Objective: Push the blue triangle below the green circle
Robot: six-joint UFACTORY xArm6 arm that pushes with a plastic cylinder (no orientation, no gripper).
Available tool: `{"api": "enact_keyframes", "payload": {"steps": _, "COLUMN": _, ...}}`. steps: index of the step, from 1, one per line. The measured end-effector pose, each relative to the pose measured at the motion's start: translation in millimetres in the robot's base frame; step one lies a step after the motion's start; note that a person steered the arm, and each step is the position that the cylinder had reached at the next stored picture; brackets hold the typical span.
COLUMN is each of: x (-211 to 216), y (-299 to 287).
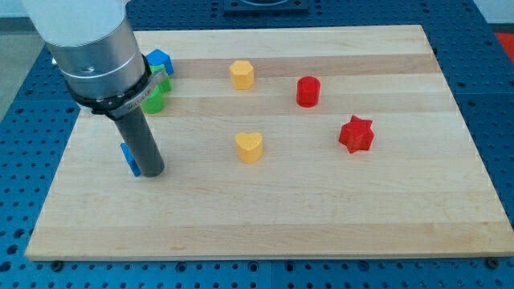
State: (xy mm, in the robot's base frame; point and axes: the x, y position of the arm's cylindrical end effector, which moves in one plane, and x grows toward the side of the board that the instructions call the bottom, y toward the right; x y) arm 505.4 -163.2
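My tip rests on the wooden board at the view's left. A small blue block, mostly hidden behind the rod, touches the rod's left side; its shape is hard to make out. A rounded green block sits well above the tip, half hidden by the arm's grey body. A second green block lies right above it. Another blue block, angular, sits above both near the board's top left.
A yellow hexagon-like block lies at top centre and a yellow heart in the middle. A red cylinder and a red star lie to the right. The board's left edge is close to the tip.
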Motion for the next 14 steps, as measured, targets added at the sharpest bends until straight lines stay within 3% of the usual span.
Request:
{"api": "enact_keyframes", "payload": {"steps": 2, "x": 12.8, "y": -7.3}}
{"api": "enact_keyframes", "payload": {"steps": 4, "x": -33.8, "y": -41.5}}
{"api": "enact_keyframes", "payload": {"steps": 7, "x": -82.1, "y": -29.5}}
{"api": "enact_keyframes", "payload": {"steps": 8, "x": -85.6, "y": -16.8}}
{"api": "enact_keyframes", "payload": {"steps": 9, "x": -43.6, "y": -3.3}}
{"api": "enact_keyframes", "payload": {"steps": 10, "x": -15.4, "y": -51.4}}
{"api": "enact_keyframes", "payload": {"steps": 11, "x": -23.7, "y": -131.4}}
{"api": "enact_keyframes", "payload": {"steps": 12, "x": -48.6, "y": -141.6}}
{"api": "enact_keyframes", "payload": {"steps": 14, "x": -81.3, "y": -108.8}}
